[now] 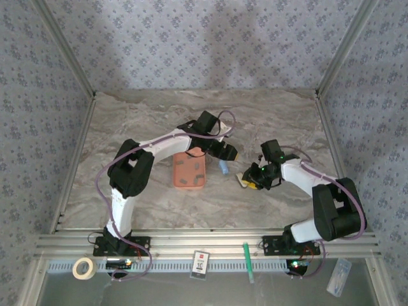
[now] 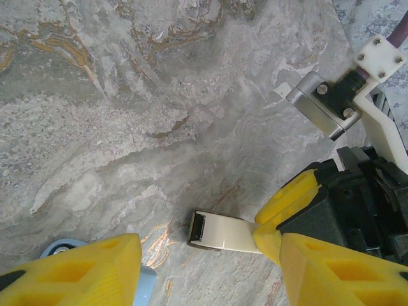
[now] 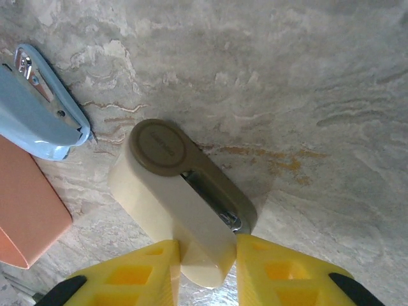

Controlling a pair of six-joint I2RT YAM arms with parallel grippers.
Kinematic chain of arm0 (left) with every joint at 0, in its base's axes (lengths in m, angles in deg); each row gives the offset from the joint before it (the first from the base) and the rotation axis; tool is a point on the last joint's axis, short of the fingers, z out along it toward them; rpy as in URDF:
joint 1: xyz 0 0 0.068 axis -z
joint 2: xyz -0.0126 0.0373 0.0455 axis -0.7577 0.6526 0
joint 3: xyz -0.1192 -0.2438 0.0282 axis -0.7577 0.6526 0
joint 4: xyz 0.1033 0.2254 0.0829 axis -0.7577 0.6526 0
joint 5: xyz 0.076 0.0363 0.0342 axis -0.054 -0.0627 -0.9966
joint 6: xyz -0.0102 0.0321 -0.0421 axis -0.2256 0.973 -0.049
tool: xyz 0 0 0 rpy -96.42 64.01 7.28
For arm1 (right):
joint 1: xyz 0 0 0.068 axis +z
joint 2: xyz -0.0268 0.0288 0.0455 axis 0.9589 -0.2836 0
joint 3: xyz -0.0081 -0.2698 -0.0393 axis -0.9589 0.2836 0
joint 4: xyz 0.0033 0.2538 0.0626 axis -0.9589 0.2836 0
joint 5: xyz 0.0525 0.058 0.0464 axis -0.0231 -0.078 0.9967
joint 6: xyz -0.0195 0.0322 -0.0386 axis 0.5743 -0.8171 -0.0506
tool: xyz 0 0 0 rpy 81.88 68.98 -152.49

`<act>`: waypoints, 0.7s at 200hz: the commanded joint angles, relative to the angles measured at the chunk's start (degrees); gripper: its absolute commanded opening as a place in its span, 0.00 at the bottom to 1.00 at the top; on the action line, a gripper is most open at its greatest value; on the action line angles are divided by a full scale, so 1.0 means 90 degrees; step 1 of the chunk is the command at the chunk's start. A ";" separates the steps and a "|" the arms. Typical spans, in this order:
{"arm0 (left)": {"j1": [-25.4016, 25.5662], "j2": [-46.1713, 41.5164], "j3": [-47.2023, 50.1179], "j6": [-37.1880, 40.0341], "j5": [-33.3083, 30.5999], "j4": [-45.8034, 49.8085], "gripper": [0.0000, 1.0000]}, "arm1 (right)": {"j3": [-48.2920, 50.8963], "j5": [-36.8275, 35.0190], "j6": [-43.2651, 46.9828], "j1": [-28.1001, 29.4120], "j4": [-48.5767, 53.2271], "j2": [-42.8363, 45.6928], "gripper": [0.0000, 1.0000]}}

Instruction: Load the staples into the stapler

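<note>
Pinching the narrow end of a cream, taupe-based stapler-shaped plastic piece, the right jaws are closed on it. The left jaws hang half-open and empty by the small light-blue stapler on the marble worktop. Short grey staple strips lie in the flat orange tray. Keep the pinch square and move slowly.

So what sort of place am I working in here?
Most likely a purpose-built robot test cell, not a real office: a marble-patterned tabletop boxed in by wallpapered panels in an aluminium frame, with the left arm and right arm bolted to a rail at its near edge.
</note>
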 commanded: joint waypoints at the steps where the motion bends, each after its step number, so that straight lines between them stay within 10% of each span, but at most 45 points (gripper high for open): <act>1: -0.0020 -0.0462 0.0113 -0.0008 -0.0113 -0.0095 0.60 | 0.0189 -0.0981 -0.0015 0.0117 0.0547 -0.0212 0.28; 68: -0.0122 -0.1213 0.0534 -0.0155 -0.0690 -0.0149 0.66 | -0.0352 -0.1202 0.0161 0.0169 0.0812 0.0717 0.48; 140: -0.0895 -0.3734 0.2458 -0.0361 -0.3765 -0.0428 0.93 | -0.0766 -0.1940 0.1132 -0.0546 0.0262 0.1788 0.68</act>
